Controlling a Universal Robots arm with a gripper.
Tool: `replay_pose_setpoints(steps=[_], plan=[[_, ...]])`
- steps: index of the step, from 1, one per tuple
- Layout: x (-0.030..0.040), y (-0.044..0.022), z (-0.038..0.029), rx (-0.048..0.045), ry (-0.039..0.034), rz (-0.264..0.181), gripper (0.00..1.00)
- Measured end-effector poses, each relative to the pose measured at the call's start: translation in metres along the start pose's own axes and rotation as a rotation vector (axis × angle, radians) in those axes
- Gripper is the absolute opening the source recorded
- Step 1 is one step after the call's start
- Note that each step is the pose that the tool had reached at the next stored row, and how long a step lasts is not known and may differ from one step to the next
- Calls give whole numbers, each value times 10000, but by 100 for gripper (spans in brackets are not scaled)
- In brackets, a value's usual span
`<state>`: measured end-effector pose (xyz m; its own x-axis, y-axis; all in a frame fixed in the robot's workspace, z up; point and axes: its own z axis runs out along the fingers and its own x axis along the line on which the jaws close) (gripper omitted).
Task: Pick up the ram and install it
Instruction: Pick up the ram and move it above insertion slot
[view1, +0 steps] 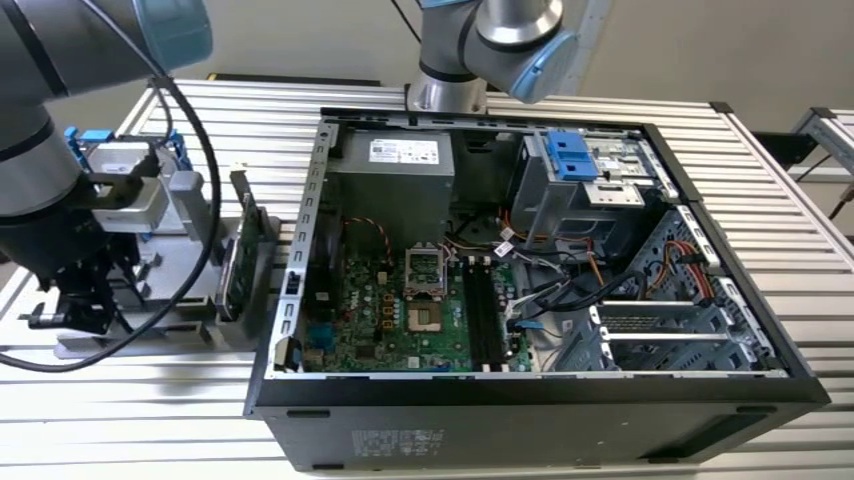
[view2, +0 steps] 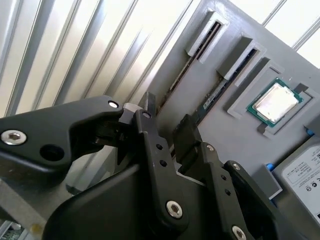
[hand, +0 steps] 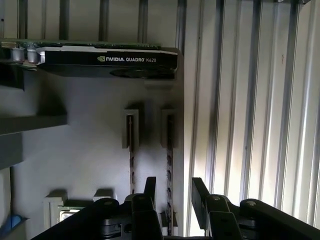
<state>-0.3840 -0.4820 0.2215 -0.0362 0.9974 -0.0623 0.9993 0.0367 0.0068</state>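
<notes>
The arm (view1: 34, 150) reaches down at the exterior view's left — its gripper (hand: 175, 197) points downward, the two black fingers (hand: 201, 197) parallel, a gap between them.

A silver-grey arm (view1: 507, 25) with pale blue joint caps (view1: 174, 25), a black cable (view1: 203, 150), and a black gripper (hand: 175, 194) with silver screws (view2: 174, 209).

White lettering marks the graphics card (hand: 107, 60); a printed label sits on the hard drive (view2: 305, 175).

A robotics lab or workshop: an opened computer case (view1: 534, 410) lies on a slatted metal table (view1: 787, 190), a grey parts holder (view1: 187, 210) beside it, a robot arm (view1: 497, 40) behind.
</notes>
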Motion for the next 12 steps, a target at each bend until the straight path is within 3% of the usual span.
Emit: replay_pose_setpoints(steps=[12], plan=[[12,-27,179,-53,94,-44,100]])
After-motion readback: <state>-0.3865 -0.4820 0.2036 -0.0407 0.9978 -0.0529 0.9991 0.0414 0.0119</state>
